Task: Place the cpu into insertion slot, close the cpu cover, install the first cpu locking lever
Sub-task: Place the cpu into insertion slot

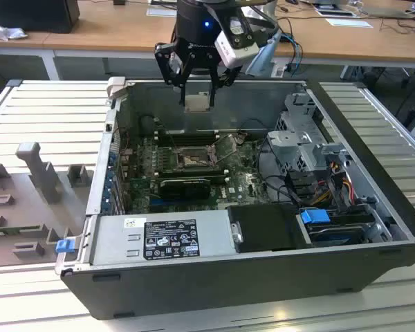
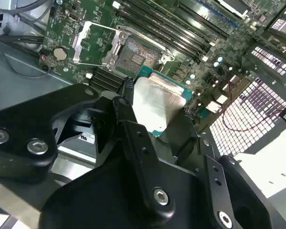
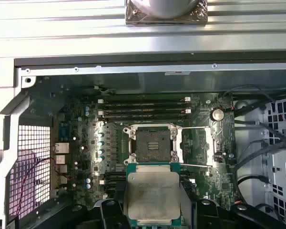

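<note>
My gripper (image 1: pixel 197 88) hangs above the open computer case, shut on the cpu (image 1: pixel 197 102), a pale silver square chip with a green edge. In both wrist views the cpu (image 3: pixel 152 195) (image 2: pixel 155 102) sits flat between the black fingers (image 2: pixel 128 114), well above the green motherboard (image 3: pixel 76 157). The insertion slot (image 3: pixel 150 143) (image 2: pixel 136 55) (image 1: pixel 192 160) lies bare below, dark with a metal rim. The cpu cover (image 3: pixel 196 145) (image 2: pixel 93 42) is swung open beside the slot, a thin silver frame. Thin wire levers (image 3: pixel 195 166) stand raised beside the slot.
The case's metal walls (image 1: pixel 214 86) ring the board. A power supply (image 1: pixel 162 238) runs along the near side, with a drive cage (image 1: pixel 304 135) and cables (image 1: pixel 332 181) at the exterior view's right. Long black memory slots (image 3: pixel 143 107) lie near the slot. A grey fixture (image 1: pixel 34 176) sits outside the case.
</note>
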`<move>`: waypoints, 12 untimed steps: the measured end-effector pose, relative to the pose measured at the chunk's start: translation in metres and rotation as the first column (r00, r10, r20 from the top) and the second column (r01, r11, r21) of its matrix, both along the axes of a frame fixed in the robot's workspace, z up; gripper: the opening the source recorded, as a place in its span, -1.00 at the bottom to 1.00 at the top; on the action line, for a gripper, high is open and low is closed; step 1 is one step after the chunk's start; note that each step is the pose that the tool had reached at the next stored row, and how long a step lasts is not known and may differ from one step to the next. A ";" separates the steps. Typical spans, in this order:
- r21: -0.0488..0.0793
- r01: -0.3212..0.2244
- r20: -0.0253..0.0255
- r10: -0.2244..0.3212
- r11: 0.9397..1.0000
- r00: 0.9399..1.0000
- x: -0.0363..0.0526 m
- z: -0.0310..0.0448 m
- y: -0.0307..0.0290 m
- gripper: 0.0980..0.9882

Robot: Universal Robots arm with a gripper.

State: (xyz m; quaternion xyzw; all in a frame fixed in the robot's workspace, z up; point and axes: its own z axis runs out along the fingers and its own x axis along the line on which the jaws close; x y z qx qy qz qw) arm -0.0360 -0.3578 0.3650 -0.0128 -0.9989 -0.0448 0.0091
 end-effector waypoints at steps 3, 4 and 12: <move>0.000 0.041 0.000 -0.041 0.999 0.999 0.0000 0.0000 0.0000 -0.03; 0.000 0.055 0.000 -0.055 0.998 0.998 0.0000 0.0000 0.0000 -0.03; -0.002 0.086 -0.002 -0.086 0.996 0.996 -0.0001 -0.0020 0.0000 -0.03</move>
